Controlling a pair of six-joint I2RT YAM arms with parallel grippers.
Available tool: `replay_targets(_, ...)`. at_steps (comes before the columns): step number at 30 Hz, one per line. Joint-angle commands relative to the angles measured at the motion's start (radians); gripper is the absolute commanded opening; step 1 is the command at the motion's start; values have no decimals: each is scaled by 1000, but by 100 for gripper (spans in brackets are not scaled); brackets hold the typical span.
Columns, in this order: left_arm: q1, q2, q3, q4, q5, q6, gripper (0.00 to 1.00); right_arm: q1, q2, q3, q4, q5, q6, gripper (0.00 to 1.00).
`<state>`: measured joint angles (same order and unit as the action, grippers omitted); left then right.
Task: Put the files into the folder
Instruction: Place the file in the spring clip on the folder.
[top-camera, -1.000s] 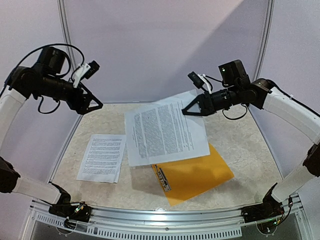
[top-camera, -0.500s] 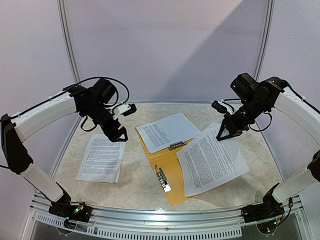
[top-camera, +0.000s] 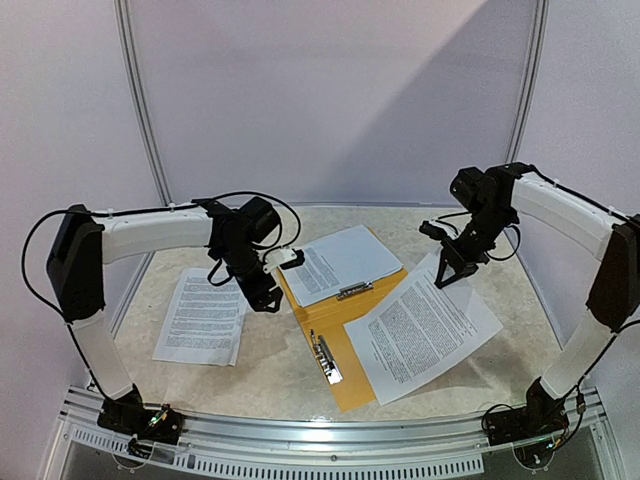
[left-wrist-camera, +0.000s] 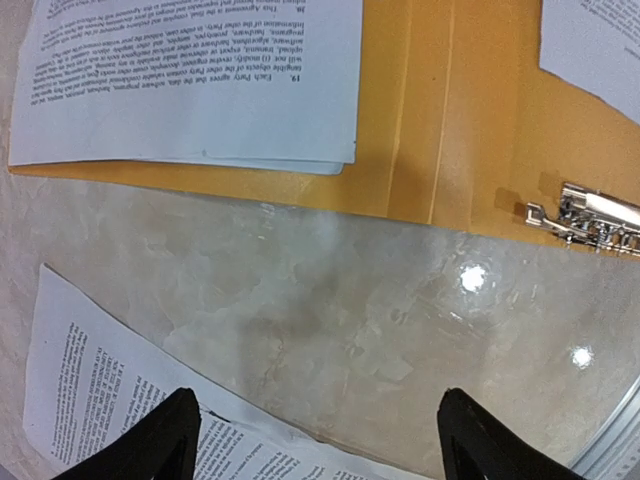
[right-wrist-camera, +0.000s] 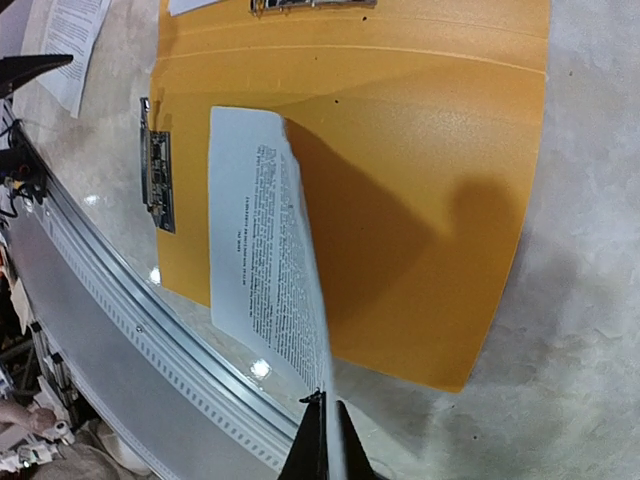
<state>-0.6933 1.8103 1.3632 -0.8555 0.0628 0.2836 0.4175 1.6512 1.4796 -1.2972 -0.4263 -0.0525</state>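
Folder (top-camera: 318, 312) lying open at mid-tabletop (top-camera: 260, 370), carrying stacked sheets (top-camera: 340, 262) on its far half. Right claw (top-camera: 447, 272) pinching the far edge of another sheet (top-camera: 420, 325), which is slanting down across the folder's right half. Left claw (top-camera: 268, 298) spread, hovering beside the folder's left edge. Stack (top-camera: 203, 315) lying near the tabletop's left edge.
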Motion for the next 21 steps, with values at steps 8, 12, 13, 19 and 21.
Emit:
replay_targets(8,-15,47,-24,55,-11,-18,84,-20,169,34,60,-88,-175,0)
replay_targets(12,-18,80,-18,52,1,-29,84,-48,171,34,97,-162,-149,0)
replay_targets(13,-18,86,-17,52,6,-32,84,-54,170,33,98,-182,-141,0)
replay_targets(19,-23,103,-13,51,11,-34,84,-77,183,32,106,-214,-132,0)
replay_targets(21,-24,105,-12,51,11,-32,84,-77,195,29,128,-245,-133,0)
